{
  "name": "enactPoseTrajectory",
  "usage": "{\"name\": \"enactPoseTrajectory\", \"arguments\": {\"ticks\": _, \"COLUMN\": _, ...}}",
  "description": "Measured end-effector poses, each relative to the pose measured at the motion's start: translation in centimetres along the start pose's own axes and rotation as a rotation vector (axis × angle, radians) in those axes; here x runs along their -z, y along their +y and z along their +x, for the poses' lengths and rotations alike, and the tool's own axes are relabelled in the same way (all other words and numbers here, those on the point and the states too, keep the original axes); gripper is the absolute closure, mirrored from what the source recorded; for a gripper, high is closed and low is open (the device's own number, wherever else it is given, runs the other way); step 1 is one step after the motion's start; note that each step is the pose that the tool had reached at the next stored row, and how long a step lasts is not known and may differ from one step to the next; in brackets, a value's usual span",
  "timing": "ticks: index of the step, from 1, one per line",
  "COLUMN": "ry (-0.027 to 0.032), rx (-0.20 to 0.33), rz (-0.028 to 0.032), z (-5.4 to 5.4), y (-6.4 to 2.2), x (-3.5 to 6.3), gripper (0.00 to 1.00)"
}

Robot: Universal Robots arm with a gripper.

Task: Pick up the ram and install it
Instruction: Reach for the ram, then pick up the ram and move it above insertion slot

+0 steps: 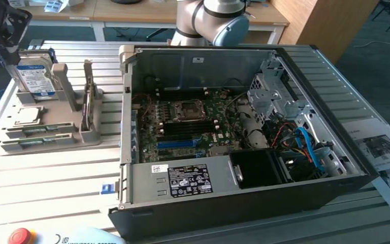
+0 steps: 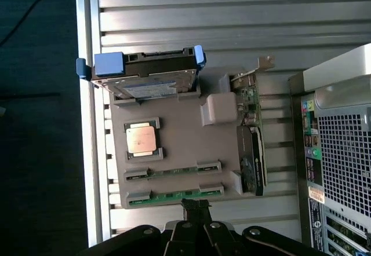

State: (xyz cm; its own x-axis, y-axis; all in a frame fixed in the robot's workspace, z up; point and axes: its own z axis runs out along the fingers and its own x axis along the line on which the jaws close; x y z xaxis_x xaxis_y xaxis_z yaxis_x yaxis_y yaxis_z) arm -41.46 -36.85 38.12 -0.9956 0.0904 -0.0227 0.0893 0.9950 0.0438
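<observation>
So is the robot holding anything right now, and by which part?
Nothing. Its fingers are shut on nothing; the ram lies in its grey holder.

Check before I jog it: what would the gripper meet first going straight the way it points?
Probably the ram in the end slot of the grey holder: the shut gripper lines up with its edge in the wrist view, though the gap is unclear.

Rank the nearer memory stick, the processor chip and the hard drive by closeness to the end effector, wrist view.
1. Memory stick, in the holder's edge slot, right by the end effector.
2. Processor chip, mid-holder.
3. Hard drive, holder's far end.
</observation>
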Motion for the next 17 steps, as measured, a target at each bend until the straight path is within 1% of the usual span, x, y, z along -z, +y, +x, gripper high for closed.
{"name": "enactPoseTrajectory", "arguments": {"ticks": 3, "ry": 0.0001, "rx": 0.000, "rz": 0.0000, "z": 0.09, "y": 0.25, "x": -0.03, "gripper": 0.90}}
{"name": "enactPoseTrajectory", "arguments": {"ticks": 17, "ry": 0.0001, "rx": 0.000, "rz": 0.0000, "z": 0.08, "y": 0.25, "x": -0.03, "gripper": 0.90}}
